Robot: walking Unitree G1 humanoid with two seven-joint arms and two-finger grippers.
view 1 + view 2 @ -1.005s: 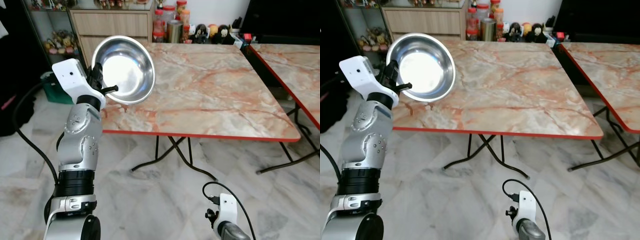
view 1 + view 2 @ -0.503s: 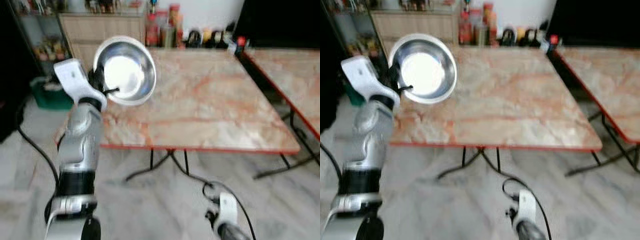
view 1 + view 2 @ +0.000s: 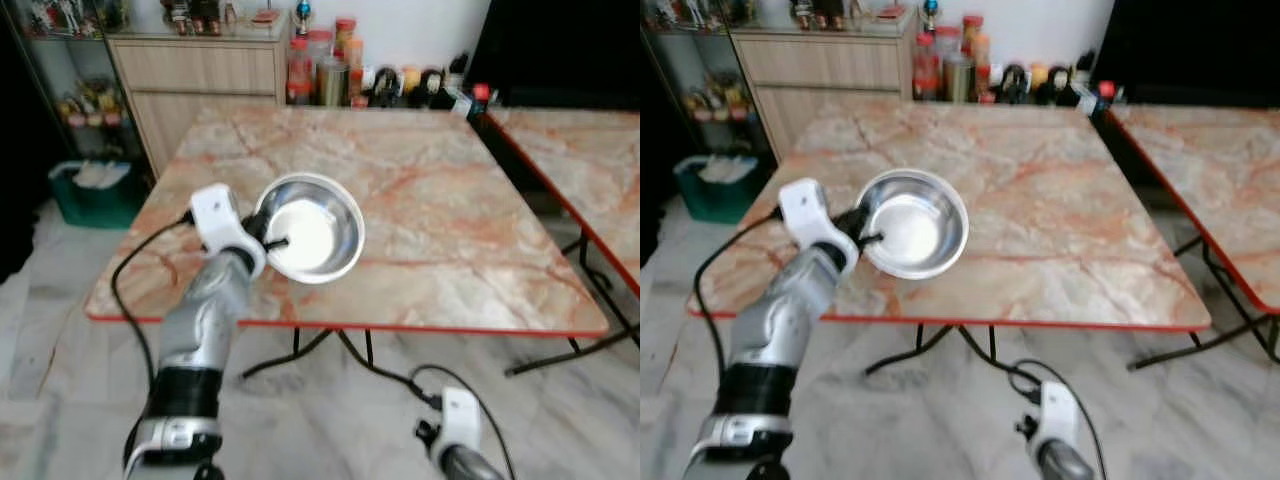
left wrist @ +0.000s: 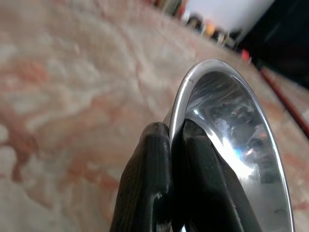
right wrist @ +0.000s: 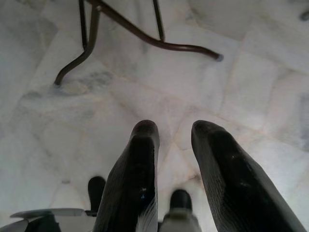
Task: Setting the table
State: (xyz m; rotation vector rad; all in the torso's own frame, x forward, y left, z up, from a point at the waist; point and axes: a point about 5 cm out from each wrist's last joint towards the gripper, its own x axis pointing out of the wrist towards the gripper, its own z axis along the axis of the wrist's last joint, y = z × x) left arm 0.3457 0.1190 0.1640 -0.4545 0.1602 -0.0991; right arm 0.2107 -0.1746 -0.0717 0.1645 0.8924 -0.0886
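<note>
My left hand [image 4: 169,145] is pinching the rim of the steel bowl [image 3: 312,228], holding it tilted over the desk [image 3: 450,220] near its front left corner. With so thin a grip, the bowl may slip and drop. My right hand [image 5: 174,145], fingers apart, is hanging idle.

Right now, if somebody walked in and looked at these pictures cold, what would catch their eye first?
The shiny steel bowl, tilted above the near left part of the marble-patterned table, with the left gripper pinching its rim between two black fingers. Next, the row of jars and bottles beyond the table's far edge. The right gripper hangs low, fingers apart over the marble floor.
</note>
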